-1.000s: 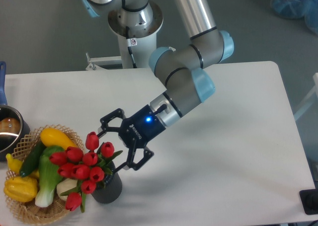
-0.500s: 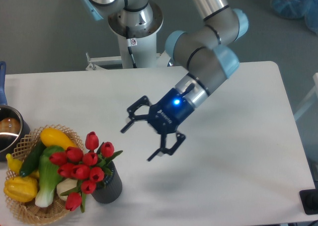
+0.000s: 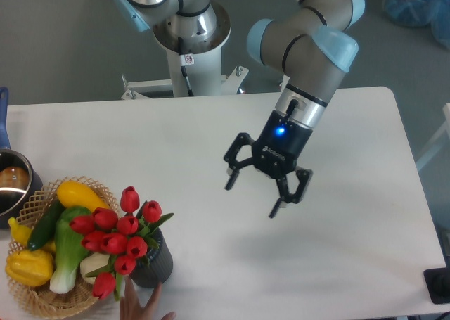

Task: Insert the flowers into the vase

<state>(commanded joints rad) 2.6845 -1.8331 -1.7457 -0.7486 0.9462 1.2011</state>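
Camera view, the only one, takes in most of the table (image 3: 351,264) from above and in front. Using the vase (image 3: 156,265) as the landmark: it stands upright near the table's front-left edge, a dark ribbed cylinder, and the flowers (image 3: 116,237) sit in its mouth, red tulip heads fanning up and to the left over the wicker basket (image 3: 24,295) that touches or nearly touches the vase's left side. Green and yellow toy vegetables (image 3: 60,246) fill that basket. Further left of the vase, at the picture's edge, a metal pot (image 3: 10,186) with a blue handle shows partly.

Right below the vase, a human hand (image 3: 140,307) pokes in from the bottom edge, fingers reaching up to the vase's base; contact cannot be made out.

Well up and to the right of the vase, the gripper (image 3: 253,197) hangs over bare tabletop, fingers spread wide with nothing between them, a blue light glowing on its body. The arm (image 3: 309,53) rises from it toward the back, bending at blue-capped joints, to its base behind the table's far edge.
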